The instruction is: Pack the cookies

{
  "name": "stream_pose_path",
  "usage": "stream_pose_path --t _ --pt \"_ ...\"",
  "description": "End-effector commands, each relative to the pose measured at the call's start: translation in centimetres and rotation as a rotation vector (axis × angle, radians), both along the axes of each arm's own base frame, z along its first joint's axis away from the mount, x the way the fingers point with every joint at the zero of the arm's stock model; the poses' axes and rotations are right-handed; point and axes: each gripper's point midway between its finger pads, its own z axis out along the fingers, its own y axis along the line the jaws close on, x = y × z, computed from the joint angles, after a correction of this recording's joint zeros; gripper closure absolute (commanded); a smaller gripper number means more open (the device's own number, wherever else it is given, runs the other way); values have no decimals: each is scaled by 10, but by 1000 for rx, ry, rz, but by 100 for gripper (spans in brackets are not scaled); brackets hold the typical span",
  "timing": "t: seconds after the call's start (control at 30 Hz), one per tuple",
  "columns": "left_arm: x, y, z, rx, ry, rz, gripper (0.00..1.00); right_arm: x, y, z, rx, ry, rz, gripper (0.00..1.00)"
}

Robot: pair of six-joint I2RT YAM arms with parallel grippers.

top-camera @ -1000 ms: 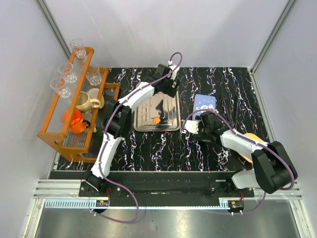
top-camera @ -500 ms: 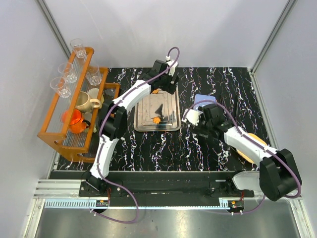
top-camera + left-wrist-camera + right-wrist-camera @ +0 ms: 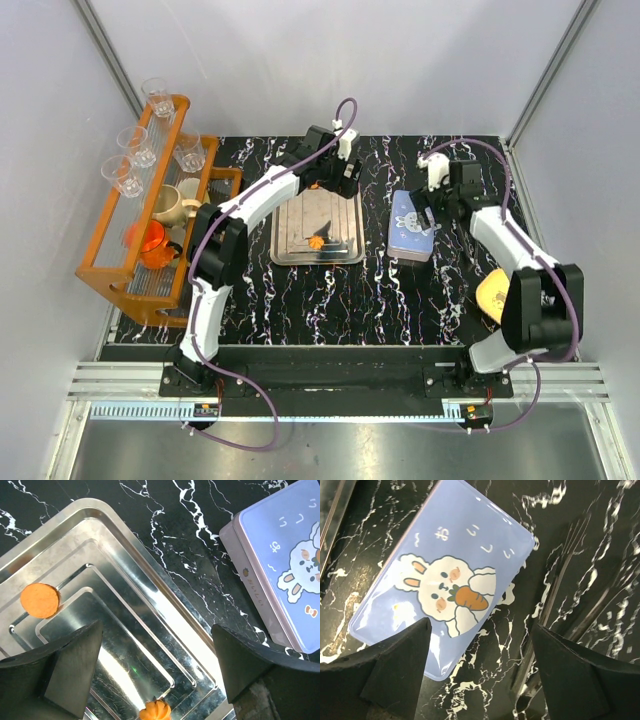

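Over the last second we see the right gripper [image 3: 440, 205] move a short way up the overhead frame from beside the blue tin, so it now hangs just beyond the far edge of the tin [image 3: 412, 226], whose bunny lid [image 3: 447, 587] is on. Its fingers stand wide apart with nothing between them. The left gripper [image 3: 330, 185] has shifted only a little and hovers over the far end of the metal tray [image 3: 345, 250], jaws likewise spread and empty. Two cookies show on the tray in the left wrist view: a flat round one [image 3: 40, 600] at the left and a ridged one [image 3: 155, 711] at the bottom edge. The overhead view may hide the round one under the arm; we cannot be sure. An orange object [image 3: 497, 296] lies at the right edge of the table. We judge that the right arm's move sets it up to deal with the lid, since the cookies sit outside a closed tin.
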Motion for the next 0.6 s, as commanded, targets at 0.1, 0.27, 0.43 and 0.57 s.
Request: stream_pose_path --t 0.1,0.27,0.43,0.57 --pt "-5 -10 48 -88 -76 -28 7 8 9 -28 324 224 -105 12" --pt "-7 -7 51 -86 -89 -27 7 19 12 -39 374 267 -122 12" --pt "-8 -3 54 -73 -109 -25 8 29 17 -52 403 303 -112 13" --pt "-10 3 55 -63 -127 -18 8 36 21 -54 426 311 -91 14"
